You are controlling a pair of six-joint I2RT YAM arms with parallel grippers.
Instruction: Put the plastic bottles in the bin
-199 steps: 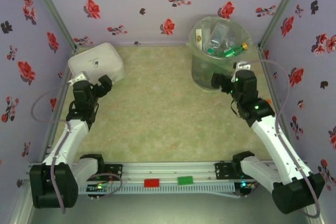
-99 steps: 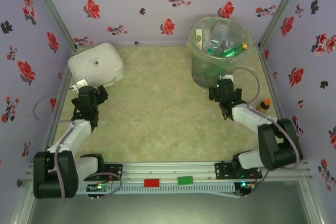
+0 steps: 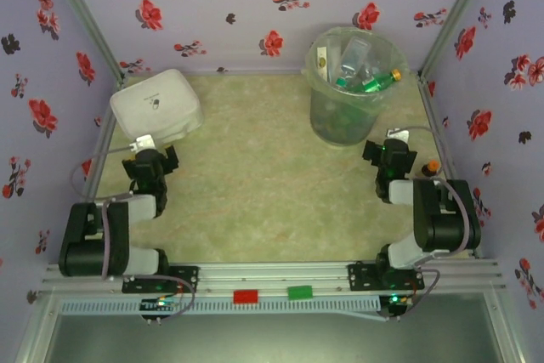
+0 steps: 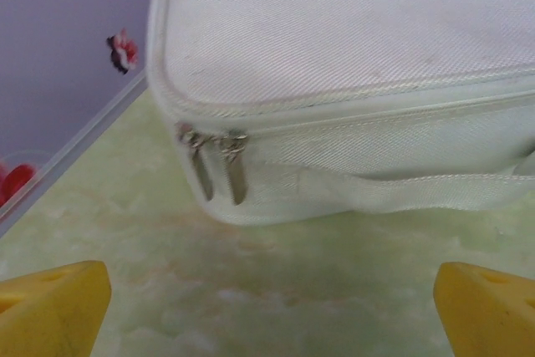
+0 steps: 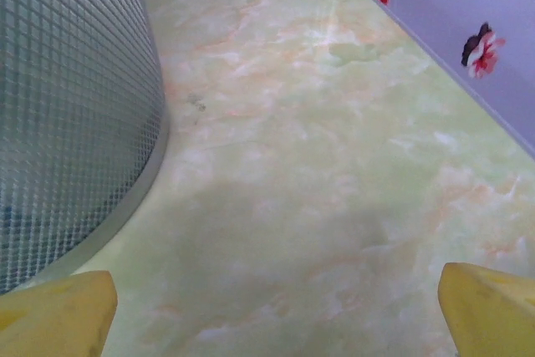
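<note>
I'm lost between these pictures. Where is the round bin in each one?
Top external: the bin stands at the far right, near the back wall, bottles inside.
Right wrist: its gridded wall runs down the left side.
Left wrist: this camera faces the white zip case.
Shared landmark: the green marbled tabletop.

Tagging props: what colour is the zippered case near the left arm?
The zippered case is white, best seen in the left wrist view.

pale green marbled tabletop (image 3: 255, 184). resting directly on it: the bin (image 3: 340, 121), upright; a white zipped case (image 3: 155, 104), well left of the bin; one orange-capped bottle (image 3: 432, 166), near the bin, to its right.
</note>
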